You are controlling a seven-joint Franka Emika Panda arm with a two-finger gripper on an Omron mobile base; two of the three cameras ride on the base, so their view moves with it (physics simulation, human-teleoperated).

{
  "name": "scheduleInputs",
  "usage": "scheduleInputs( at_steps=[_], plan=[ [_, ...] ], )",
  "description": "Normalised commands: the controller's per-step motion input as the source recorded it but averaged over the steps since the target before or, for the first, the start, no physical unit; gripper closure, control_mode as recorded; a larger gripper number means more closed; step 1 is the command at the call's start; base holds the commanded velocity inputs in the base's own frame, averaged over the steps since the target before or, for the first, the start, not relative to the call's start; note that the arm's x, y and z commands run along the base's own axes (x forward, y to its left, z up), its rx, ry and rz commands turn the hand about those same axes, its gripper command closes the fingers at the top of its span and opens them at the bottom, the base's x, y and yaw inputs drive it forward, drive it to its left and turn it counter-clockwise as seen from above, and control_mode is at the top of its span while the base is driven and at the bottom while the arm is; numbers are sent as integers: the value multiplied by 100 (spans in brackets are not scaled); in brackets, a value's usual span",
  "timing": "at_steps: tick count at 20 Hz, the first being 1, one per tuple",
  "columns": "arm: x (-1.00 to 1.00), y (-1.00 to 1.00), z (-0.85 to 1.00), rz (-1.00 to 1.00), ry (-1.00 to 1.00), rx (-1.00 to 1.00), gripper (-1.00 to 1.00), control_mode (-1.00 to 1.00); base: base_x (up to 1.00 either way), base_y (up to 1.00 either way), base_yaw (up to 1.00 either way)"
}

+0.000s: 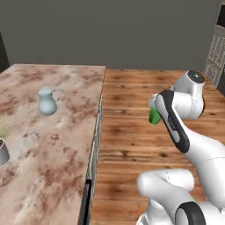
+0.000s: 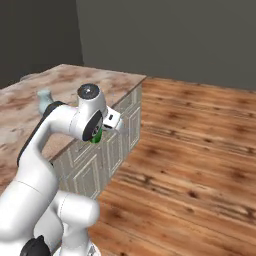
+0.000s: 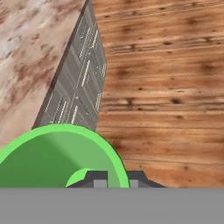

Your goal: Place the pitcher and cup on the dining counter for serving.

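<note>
Transport of the small bright green tumbler [image 3: 57, 157] is in hand: its rim is pinched by the gripper [image 3: 114, 178], out over the wood floor beside the marbled stone dining counter [image 1: 52, 145]. It should be kept upright and set near the pale blue-grey glossy pitcher [image 1: 46, 102], already standing there. The cup's inside looks empty; the pitcher's contents cannot be told.

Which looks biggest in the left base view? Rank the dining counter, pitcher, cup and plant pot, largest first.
1. dining counter, by far.
2. pitcher.
3. and 4. unsure: the plant pot is cut by the picture's edge and the cup is mostly hidden behind the arm, so I won't rank them.
</note>
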Motion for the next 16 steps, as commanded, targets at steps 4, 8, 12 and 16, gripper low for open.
scheduleInputs(
  at_steps=[4, 8, 12, 16],
  plan=[
    [0, 0, 0, 0, 0, 0, 100, 100, 20, -38, 89],
    [0, 0, 0, 0, 0, 0, 100, 100, 60, -91, 63],
    [0, 0, 0, 0, 0, 0, 100, 100, 77, -94, 58],
    [0, 0, 0, 0, 0, 0, 100, 100, 81, -93, 58]
  ],
)
